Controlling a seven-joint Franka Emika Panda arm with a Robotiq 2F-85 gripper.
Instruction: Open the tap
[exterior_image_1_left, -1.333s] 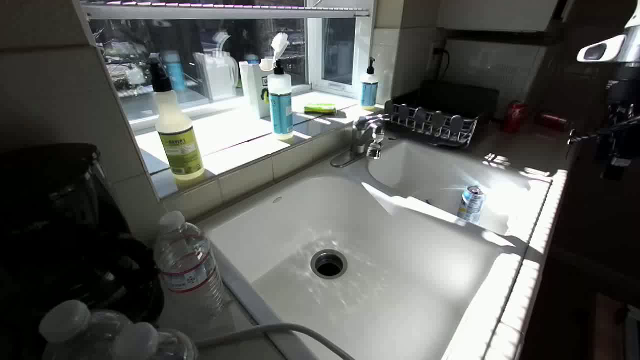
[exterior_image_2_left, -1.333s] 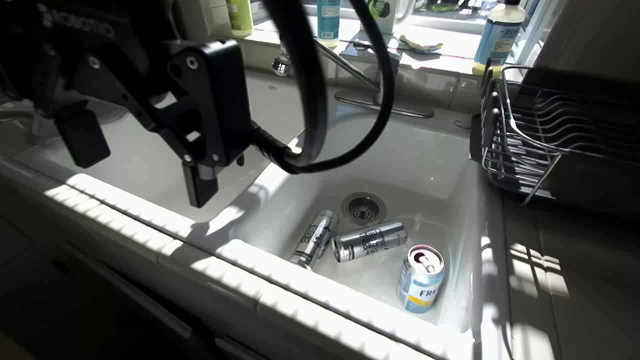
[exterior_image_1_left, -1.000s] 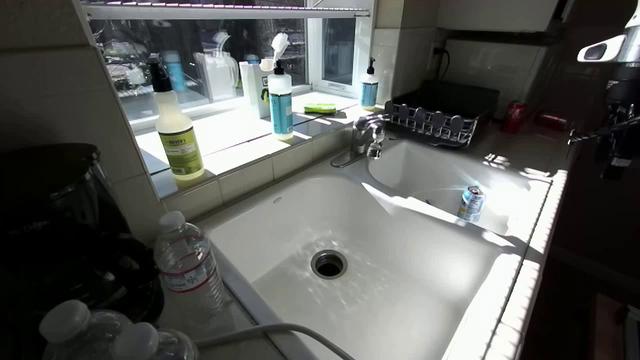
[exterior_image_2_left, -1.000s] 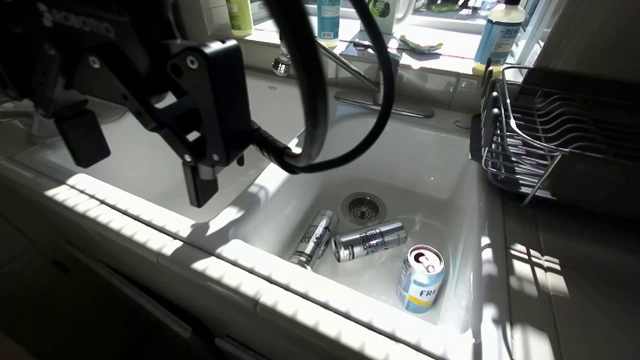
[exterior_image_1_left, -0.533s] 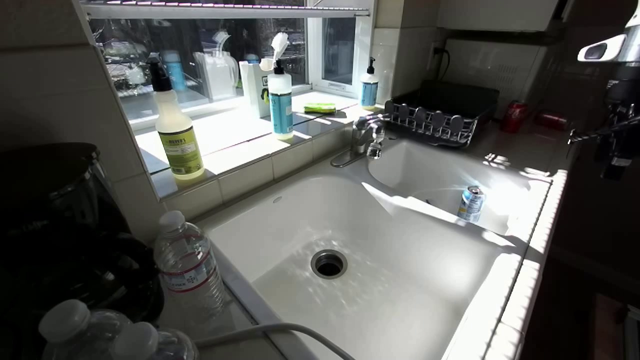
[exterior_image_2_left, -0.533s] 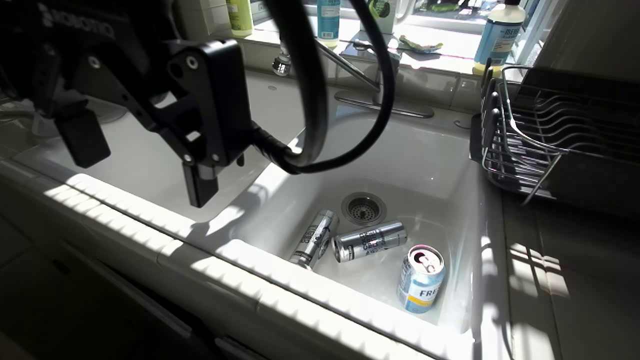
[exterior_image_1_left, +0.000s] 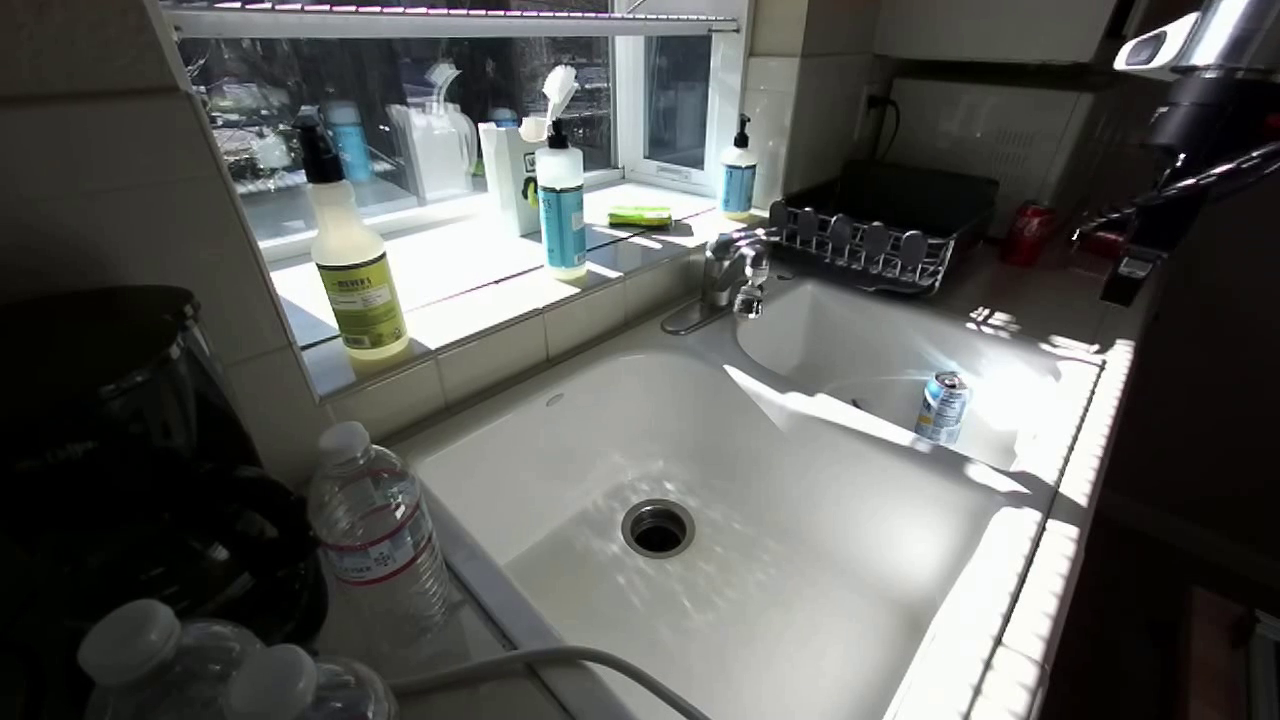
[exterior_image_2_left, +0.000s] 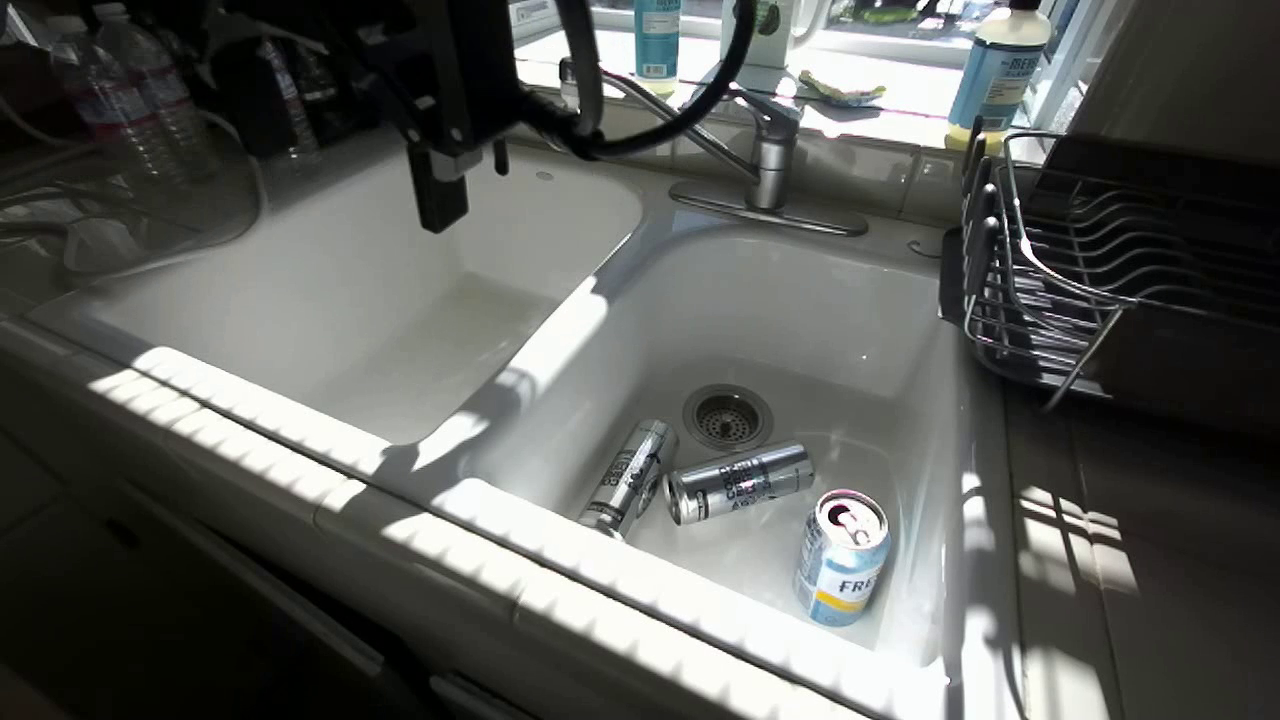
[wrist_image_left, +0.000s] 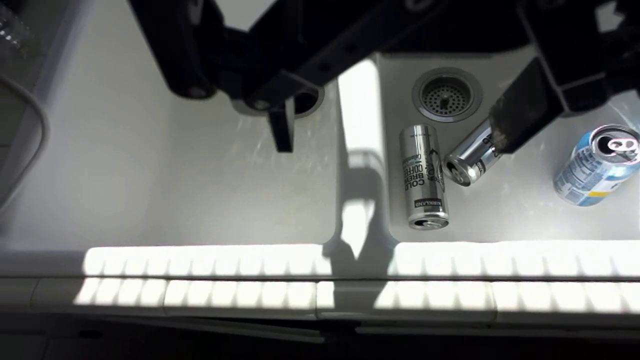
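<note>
Two fingers (wrist_image_left: 282, 132) of the gripper (wrist_image_left: 395, 142) stand wide apart in the wrist view, grasping nothing, above the double sink (exterior_image_2_left: 545, 350). Past the sunlit front rim (exterior_image_2_left: 700, 605), one blue can (exterior_image_2_left: 842, 575) stands upright in the basin (exterior_image_2_left: 800, 300) nearer the dish rack (exterior_image_2_left: 1075, 270). Behind it, two silver cans (exterior_image_2_left: 740, 483) lie on their sides, just beside each other; contact cannot be confirmed. Next, a drain strainer (exterior_image_2_left: 728, 417) sits in that basin's floor. Farther back, the chrome tap (exterior_image_2_left: 770, 165) stands on the sink's rear rim, well apart from the fingers; a black cable (exterior_image_2_left: 600, 148) crosses in front of its spout (exterior_image_2_left: 725, 152) in an exterior view. Beyond it, two blue-labelled bottles (exterior_image_1_left: 563, 215) and one yellow-green-labelled bottle (exterior_image_1_left: 362, 300) stand on the windowsill (exterior_image_1_left: 480, 285).
</note>
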